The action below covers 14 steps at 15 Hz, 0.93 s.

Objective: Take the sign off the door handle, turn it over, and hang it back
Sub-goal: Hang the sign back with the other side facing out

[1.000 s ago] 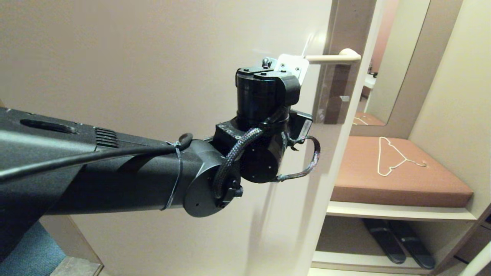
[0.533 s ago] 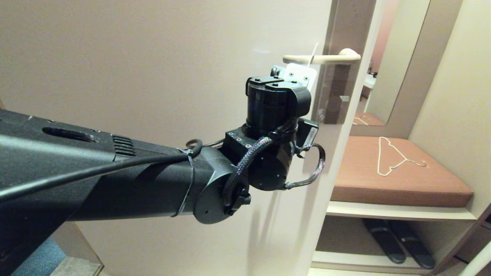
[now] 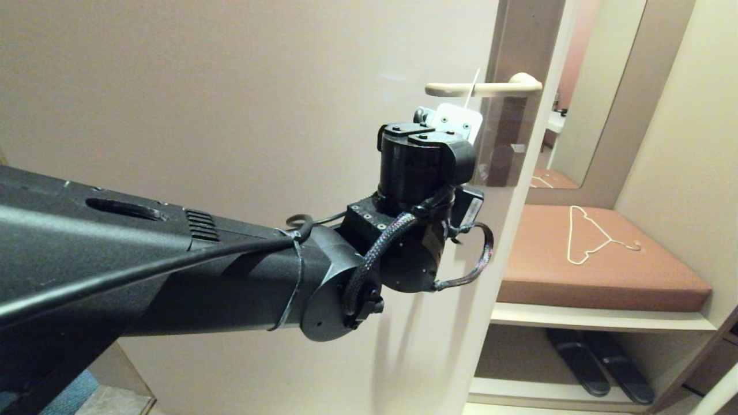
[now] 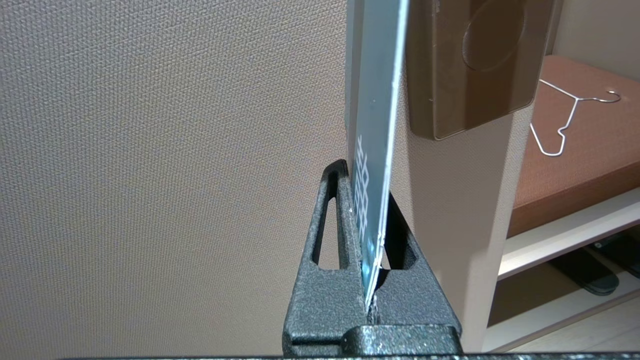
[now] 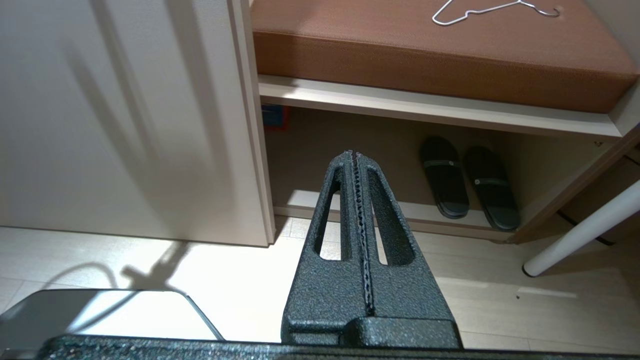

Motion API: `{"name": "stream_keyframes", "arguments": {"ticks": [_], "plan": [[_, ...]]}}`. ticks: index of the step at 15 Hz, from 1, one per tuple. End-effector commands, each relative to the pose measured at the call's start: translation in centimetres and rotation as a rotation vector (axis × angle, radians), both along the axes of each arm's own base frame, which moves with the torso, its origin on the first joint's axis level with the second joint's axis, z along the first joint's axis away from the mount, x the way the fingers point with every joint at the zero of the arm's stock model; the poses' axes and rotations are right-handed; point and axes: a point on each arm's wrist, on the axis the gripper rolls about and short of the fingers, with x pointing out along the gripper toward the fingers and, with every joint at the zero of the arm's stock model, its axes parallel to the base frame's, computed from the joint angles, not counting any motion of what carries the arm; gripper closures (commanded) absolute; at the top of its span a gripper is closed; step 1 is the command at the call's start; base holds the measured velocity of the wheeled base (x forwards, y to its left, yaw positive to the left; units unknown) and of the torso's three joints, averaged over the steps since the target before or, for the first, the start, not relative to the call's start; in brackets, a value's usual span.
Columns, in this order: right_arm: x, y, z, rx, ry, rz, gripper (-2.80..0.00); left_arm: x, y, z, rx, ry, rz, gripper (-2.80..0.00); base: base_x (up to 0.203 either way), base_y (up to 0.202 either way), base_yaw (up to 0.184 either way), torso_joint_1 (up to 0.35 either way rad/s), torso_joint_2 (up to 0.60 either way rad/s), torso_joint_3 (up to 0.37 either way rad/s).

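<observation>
My left gripper (image 4: 369, 190) is shut on the lower end of the sign (image 4: 377, 100). The card stands edge-on between the fingers, with its blue printed face showing. In the head view my left wrist (image 3: 426, 161) sits just below the door handle (image 3: 490, 88) and hides the fingers. The sign's thin white edge (image 3: 475, 76) crosses the lever about a third of the way in from its free end, showing above and below it. The brownish-grey plate (image 4: 470, 65) is close beside the card. My right gripper (image 5: 354, 152) is shut and empty, low down, pointing nearly level towards the shelf under the bench.
The pale door (image 3: 259, 86) fills the left. To the right is a brown cushioned bench (image 3: 599, 271) with a white wire hanger (image 3: 594, 236) on it. Dark slippers (image 3: 599, 360) sit on the shelf below. A mirror (image 3: 599, 86) stands behind.
My left wrist has moved right and down. The lever's free end, covered a second ago, now shows in full, with the sign's edge across it.
</observation>
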Motion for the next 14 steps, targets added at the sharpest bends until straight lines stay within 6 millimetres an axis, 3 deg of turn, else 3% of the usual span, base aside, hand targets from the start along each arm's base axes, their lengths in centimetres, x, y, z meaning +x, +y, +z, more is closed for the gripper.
{"name": "stream_keyframes", "arguments": {"ticks": [1,12,13,14], "plan": [[0.01,0.00,0.00,0.000,0.001,0.001,0.00,0.15,-0.16,-0.32,0.004,0.002,0.003,0.00,0.000,0.000,0.000,0.000,0.00,0.000],[0.01,0.00,0.00,0.000,0.001,0.001,0.00,0.42,-0.44,-0.86,0.004,0.004,-0.001,0.00,0.000,0.000,0.000,0.000,0.00,0.000],[0.01,0.00,0.00,0.000,0.001,0.001,0.00,0.42,-0.44,-0.81,0.000,0.001,-0.002,-2.80,0.000,0.000,0.000,0.000,0.00,0.000],[0.01,0.00,0.00,0.000,0.001,0.001,0.00,0.46,-0.51,-0.94,-0.005,0.001,-0.003,-2.80,0.000,0.000,0.000,0.000,0.00,0.000]]}}
